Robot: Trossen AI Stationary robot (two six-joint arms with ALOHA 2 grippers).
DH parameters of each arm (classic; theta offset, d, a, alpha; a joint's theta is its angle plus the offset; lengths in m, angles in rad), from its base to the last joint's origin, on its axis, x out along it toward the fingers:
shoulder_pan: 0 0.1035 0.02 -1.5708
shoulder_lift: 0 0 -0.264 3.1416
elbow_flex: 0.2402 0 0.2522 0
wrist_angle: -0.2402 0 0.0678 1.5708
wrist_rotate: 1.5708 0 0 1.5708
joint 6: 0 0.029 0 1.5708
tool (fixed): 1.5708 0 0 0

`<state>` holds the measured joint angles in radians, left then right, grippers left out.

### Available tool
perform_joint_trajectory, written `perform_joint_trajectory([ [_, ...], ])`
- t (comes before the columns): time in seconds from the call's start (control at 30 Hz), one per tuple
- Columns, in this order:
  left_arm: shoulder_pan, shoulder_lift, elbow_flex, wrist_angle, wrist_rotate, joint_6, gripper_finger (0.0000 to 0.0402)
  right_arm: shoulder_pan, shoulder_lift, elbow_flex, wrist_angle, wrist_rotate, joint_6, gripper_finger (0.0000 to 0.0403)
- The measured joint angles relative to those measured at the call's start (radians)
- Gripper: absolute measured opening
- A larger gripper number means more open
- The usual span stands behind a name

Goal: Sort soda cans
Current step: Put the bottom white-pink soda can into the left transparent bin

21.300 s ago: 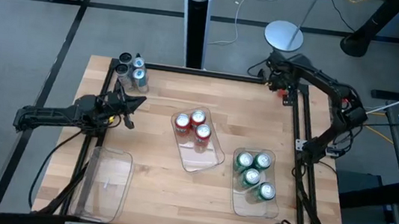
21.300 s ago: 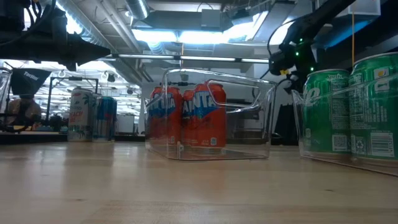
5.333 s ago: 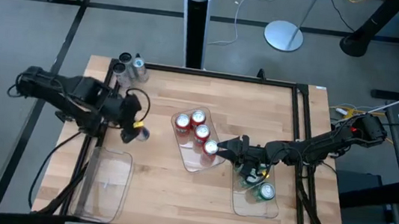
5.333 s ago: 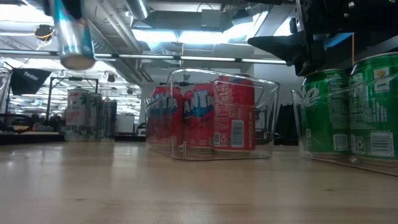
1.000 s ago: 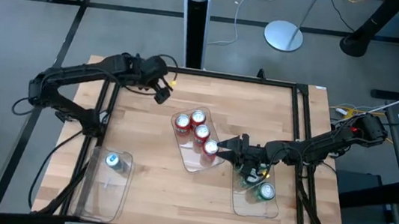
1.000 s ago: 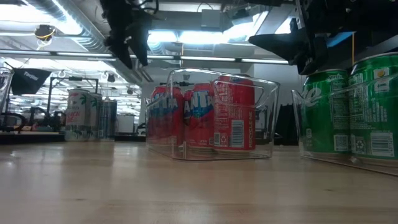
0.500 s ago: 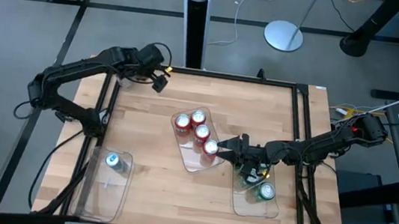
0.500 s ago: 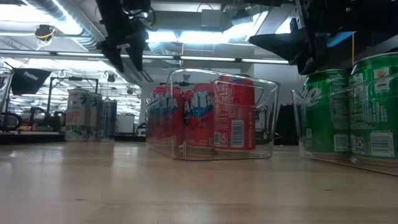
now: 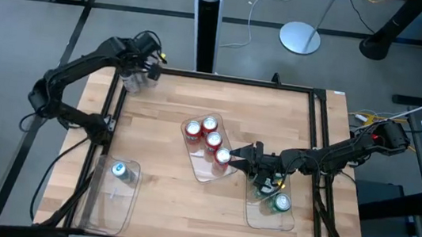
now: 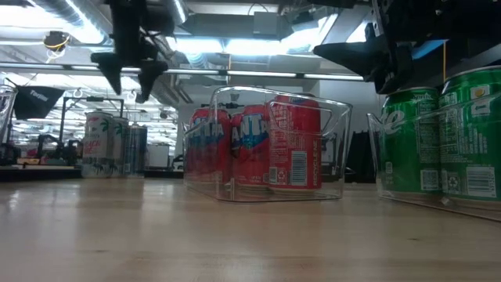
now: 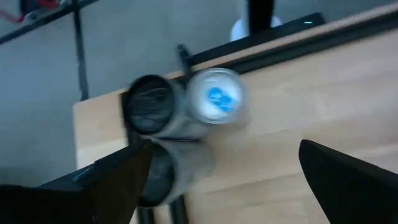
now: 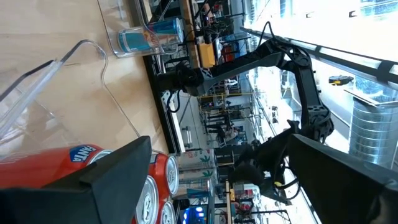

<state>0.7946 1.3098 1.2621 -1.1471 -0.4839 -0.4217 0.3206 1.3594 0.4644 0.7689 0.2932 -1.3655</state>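
Note:
Three silver/black soda cans [image 11: 186,118] stand upright at the table's far left corner [image 9: 137,83], one showing a blue mark on its top [image 11: 217,99]. My left gripper [image 9: 152,65] hovers open above them, touching none. Another such can [image 9: 120,170] stands in the clear near-left tray [image 9: 105,212]. Several red-and-white cans [image 9: 209,138] fill the middle tray [image 9: 226,170]. Green cans [image 9: 274,197] stand in the right tray [image 9: 251,216], partly hidden by my right gripper [image 9: 244,152]. That gripper stays open and level just right of the nearest red can [image 9: 222,156].
A tall black-and-silver cylinder [image 9: 207,22] and a round lamp base [image 9: 300,38] stand on the floor beyond the far edge. A black frame [image 9: 317,131] runs along the table's far, left and right sides. Bare wood lies between the trays and at the far right.
My left gripper has swung level from above the table's far middle-left toward the far left corner. It has rolled as it went and now stands over the silver/black cans, opened. The right arm has reached from the far right corner over to the right tray.

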Motion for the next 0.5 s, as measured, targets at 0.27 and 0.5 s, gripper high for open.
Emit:
perform_joint_trajectory([
  [0.27, 0.106, 0.0, 0.0, -0.009, -0.002, 0.016, 0.0391, 0.0, 0.0, 0.0, -0.001, 0.0, 0.0, 0.0376],
  [0.5, 0.093, 0.042, 0.0, -0.093, -0.001, 0.035, 0.0391, 0.0, 0.0, 0.0, -0.002, 0.0, 0.002, 0.0376],
])
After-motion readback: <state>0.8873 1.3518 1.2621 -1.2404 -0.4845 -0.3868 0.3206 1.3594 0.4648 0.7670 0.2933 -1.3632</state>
